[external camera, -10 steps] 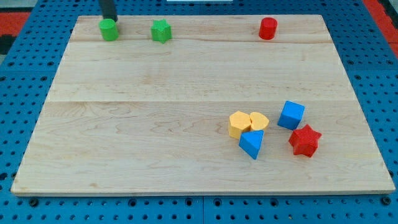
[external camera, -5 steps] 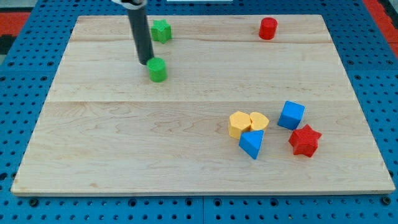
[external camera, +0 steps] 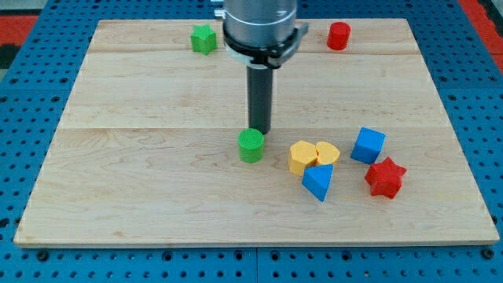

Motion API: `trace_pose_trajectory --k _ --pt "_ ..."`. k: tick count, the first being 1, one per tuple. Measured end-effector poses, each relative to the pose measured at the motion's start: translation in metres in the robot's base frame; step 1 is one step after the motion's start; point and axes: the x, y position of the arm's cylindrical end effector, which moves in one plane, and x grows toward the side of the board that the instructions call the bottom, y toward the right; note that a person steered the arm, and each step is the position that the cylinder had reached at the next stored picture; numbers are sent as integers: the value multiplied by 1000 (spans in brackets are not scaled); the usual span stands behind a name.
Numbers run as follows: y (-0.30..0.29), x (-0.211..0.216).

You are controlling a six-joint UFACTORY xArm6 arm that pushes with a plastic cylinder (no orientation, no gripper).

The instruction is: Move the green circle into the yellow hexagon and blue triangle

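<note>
Green circle (external camera: 251, 145) sits near the board's middle, just left of the yellow hexagon (external camera: 301, 156), which touches a yellow heart-like block (external camera: 328, 152) and the blue triangle (external camera: 318, 181), while my tip (external camera: 262, 130), a bare rod with no jaws, rests against the circle's upper right edge.

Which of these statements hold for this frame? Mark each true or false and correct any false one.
1. The green circle touches the yellow hexagon. False: bare board shows between them.
2. My tip sits just above the green circle, toward the view's top. True.
3. The red star lies at the view's top edge. False: it is at the lower right, below the blue cube.
4. The blue triangle sits just below the yellow blocks. True.
5. A green star sits near the board's top edge. True.
</note>
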Motion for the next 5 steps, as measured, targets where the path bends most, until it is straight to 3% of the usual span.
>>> trace_pose_trajectory --k 2,3,5 --pt "-74 -10" --pt "-80 9" --pt "5 35"
